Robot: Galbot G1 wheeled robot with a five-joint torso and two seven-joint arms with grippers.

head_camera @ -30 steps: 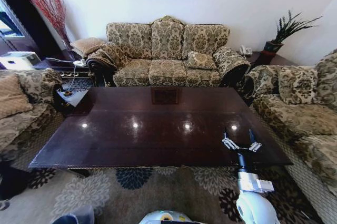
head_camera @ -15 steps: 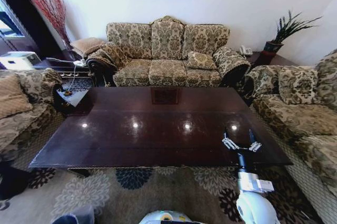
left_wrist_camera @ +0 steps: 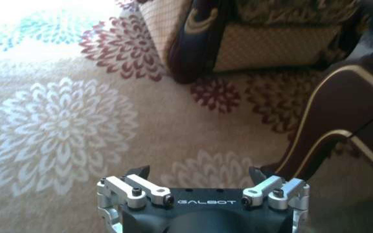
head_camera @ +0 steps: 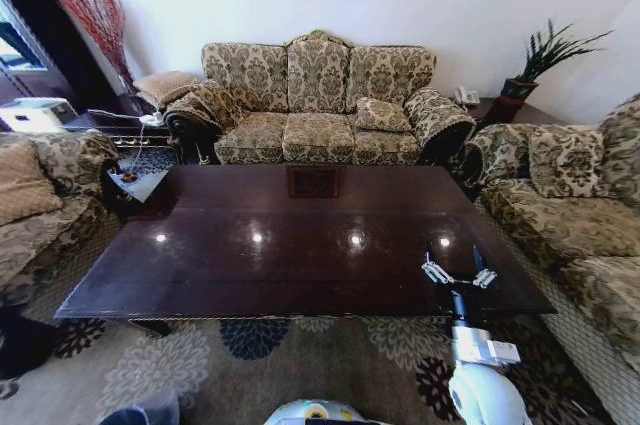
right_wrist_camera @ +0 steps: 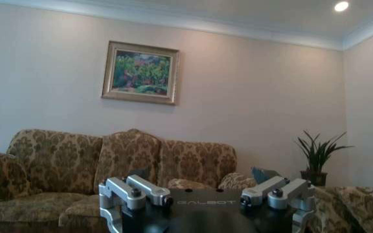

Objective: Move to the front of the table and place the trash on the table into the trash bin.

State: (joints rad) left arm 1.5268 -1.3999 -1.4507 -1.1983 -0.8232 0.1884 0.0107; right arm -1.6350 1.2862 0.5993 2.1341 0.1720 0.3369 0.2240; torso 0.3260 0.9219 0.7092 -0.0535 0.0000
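Evidently nothing has shifted: we stay parked at the worktop's (head_camera: 300, 245) near edge; right hand (head_camera: 458, 273) hovers open by its near right corner; left hand (left_wrist_camera: 199, 180) hangs open over the carpet (left_wrist_camera: 63, 126); we judge the clearing finished.

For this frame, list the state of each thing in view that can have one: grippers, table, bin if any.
right gripper: open, holding nothing, raised over the near right part of the table.
left gripper: open, holding nothing, pointed down at the carpet beside a table corner.
table: top bare and glossy, ceiling lights reflected in it.
sofa: unoccupied, a cushion on its right seat.
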